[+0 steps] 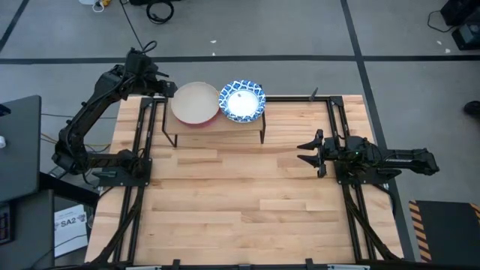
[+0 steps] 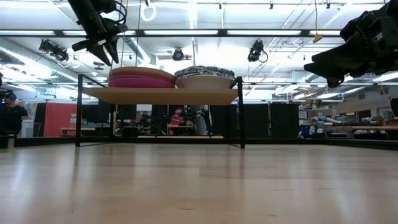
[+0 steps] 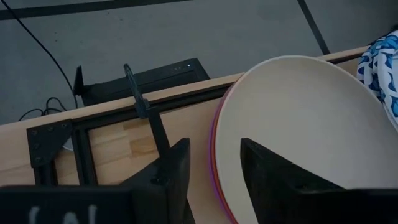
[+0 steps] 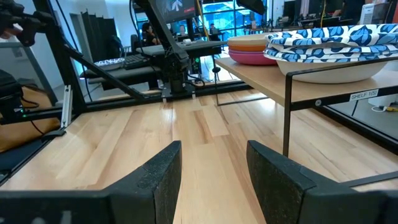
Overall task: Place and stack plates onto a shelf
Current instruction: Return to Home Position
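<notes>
Overhead, left end effector gapes, empty.

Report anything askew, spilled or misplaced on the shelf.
Nothing stands out. The beige-topped stack and blue-patterned stack sit level on the shelf; left gripper open beside them, right gripper open over the table.

The surface is smooth, pale wood planks. The shelf at the upper middle has a light wood top and thin black metal legs. The beige plate looks smooth and matt.
</notes>
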`<state>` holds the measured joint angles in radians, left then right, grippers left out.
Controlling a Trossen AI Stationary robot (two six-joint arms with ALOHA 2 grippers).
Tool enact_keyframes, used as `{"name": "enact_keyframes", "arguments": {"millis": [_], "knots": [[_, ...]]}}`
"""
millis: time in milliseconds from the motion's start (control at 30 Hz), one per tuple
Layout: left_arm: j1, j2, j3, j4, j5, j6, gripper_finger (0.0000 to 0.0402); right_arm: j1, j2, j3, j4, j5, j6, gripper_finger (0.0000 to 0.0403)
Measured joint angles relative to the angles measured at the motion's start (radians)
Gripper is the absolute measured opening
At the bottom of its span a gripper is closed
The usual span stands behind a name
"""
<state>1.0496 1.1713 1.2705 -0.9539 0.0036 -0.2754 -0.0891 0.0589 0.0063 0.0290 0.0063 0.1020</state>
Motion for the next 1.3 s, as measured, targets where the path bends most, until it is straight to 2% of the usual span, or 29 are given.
{"name": "enact_keyframes", "arguments": {"millis": [300, 467, 767, 1067, 1300], "knots": [[-0.008, 0.0, 0.0, 0.0, 0.003, 0.003, 0.0157, 0.0, 0.0, 0.0, 0.0, 0.0, 0.0, 0.0187], [-0.083, 0.0, 0.0, 0.0, 0.074, 0.073, 0.0151, 0.0, 0.0, 0.0, 0.0, 0.0, 0.0, 0.0187], [-0.347, 0.0, 0.0, 0.07, 0.091, 0.086, 0.0142, 0.0, 0.0, 0.0, 0.0, 0.0, 0.0, 0.0187], [-0.629, 0.0, 0.0, 0.263, 0.091, 0.093, 0.0141, 0.0, 0.0, 0.0, 0.0, 0.0, 0.0, 0.0187], [-0.808, 0.0, 0.0, 0.409, 0.092, 0.249, 0.0141, 0.0, 0.0, 0.0, 0.0, 0.0, 0.0, 0.0187]]}}
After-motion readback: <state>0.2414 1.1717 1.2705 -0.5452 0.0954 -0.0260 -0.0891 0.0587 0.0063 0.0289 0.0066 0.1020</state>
